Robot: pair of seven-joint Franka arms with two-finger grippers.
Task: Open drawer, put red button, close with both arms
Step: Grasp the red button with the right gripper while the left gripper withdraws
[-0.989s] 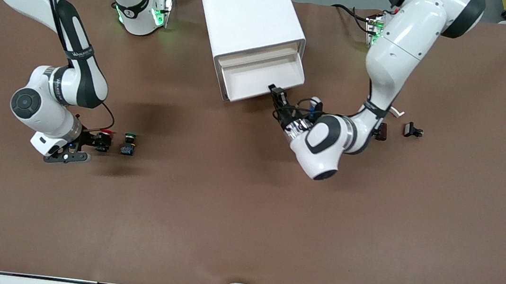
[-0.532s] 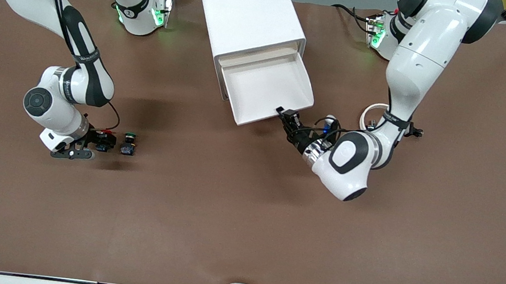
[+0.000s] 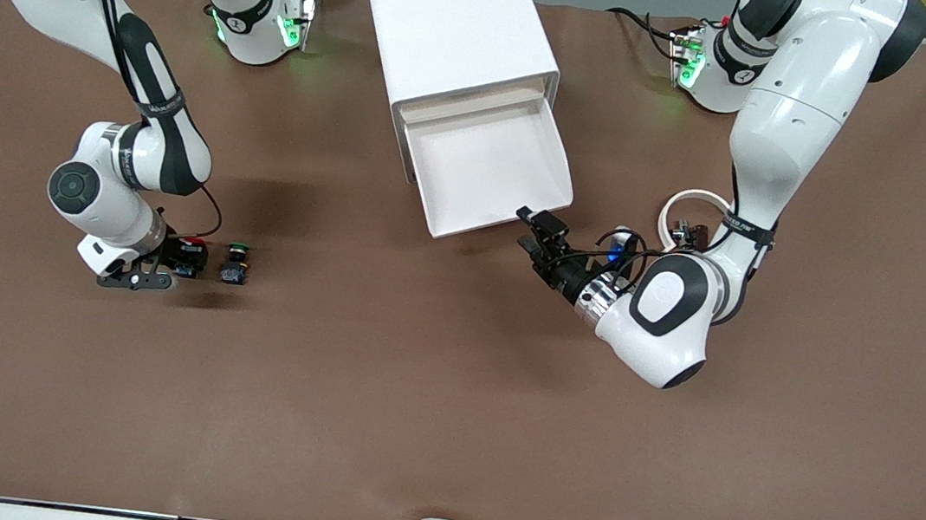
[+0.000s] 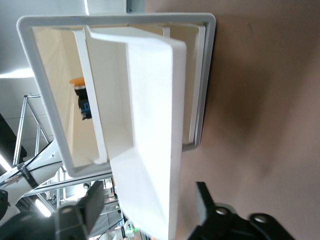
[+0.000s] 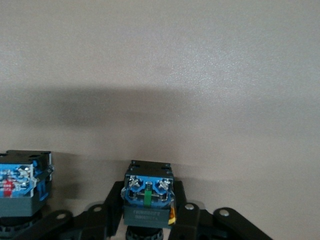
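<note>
Right claw (image 3: 164,269), at mid-height of the frame toward the right arm's end of the matte brown worktop (image 3: 413,394), pinches the blocky black-and-blue body of the red button (image 3: 190,247). A like button with a round green cap (image 3: 237,253) stands just beside it. Left claw (image 3: 540,223), fingers spread, sits at a corner of the open, smooth white drawer (image 3: 482,166) of the boxy cabinet (image 3: 455,24) at upper centre.

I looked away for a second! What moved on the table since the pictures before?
The left gripper pulled the white drawer farther out toward the front camera, then backed a little away from its front edge, fingers open. The right gripper shifted only slightly and is low at the red button. The red button and the green button beside it did not move.
</note>
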